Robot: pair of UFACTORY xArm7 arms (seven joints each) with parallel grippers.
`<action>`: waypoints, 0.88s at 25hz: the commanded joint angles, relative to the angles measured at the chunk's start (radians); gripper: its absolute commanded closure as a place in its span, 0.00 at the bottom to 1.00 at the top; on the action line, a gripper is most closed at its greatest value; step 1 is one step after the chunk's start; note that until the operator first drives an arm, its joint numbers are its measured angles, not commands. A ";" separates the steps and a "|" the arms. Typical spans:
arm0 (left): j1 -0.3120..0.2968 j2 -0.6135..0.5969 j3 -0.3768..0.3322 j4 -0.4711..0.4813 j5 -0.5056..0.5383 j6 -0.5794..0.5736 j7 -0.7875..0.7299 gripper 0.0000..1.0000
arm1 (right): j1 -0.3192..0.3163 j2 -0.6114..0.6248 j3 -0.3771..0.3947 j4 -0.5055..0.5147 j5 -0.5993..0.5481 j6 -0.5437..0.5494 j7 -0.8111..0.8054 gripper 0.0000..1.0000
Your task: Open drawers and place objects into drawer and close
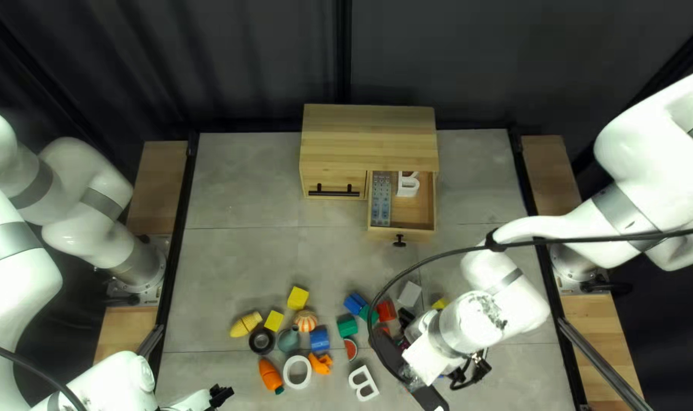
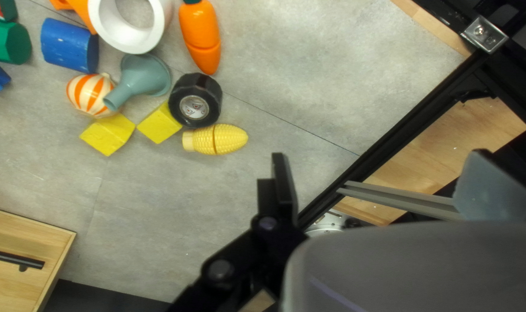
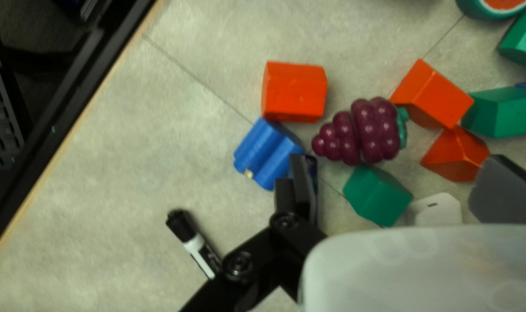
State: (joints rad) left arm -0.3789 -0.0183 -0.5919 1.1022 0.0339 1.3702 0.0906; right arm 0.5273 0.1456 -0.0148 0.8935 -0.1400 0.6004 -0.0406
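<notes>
Right claw (image 1: 416,327) near green block (image 3: 378,195)

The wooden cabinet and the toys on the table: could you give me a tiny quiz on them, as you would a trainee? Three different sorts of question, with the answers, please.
1. Multiple choice. In the top left view, what shares the open drawer with the white letter B?
a) the carrot
b) the grey remote
c) the corn

2. True or false? The drawer with the long black handle is pulled out.

3. Fill in "open" or "shut". In the right wrist view, the right gripper is ____.

Key: 1 b; 2 false; 3 open.
</notes>
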 commanded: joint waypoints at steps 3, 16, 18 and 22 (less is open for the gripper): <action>0.000 0.000 0.000 0.000 0.000 0.000 0.000 0.00 | 0.028 0.043 -0.005 0.038 -0.053 -0.017 0.077 0.00; 0.000 0.000 0.000 0.000 0.000 0.000 0.000 0.00 | 0.045 0.205 -0.027 0.175 -0.086 -0.106 0.170 0.00; 0.000 0.000 0.000 0.000 0.000 0.000 0.000 0.00 | 0.036 0.240 -0.021 0.217 -0.072 -0.107 0.161 0.00; 0.000 0.000 0.000 0.000 0.000 0.000 0.000 0.00 | 0.012 0.296 -0.003 0.280 -0.046 -0.120 0.128 0.00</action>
State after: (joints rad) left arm -0.3789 -0.0183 -0.5919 1.1022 0.0339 1.3702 0.0906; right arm 0.5582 0.4057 -0.0302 1.1340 -0.2037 0.4875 0.1119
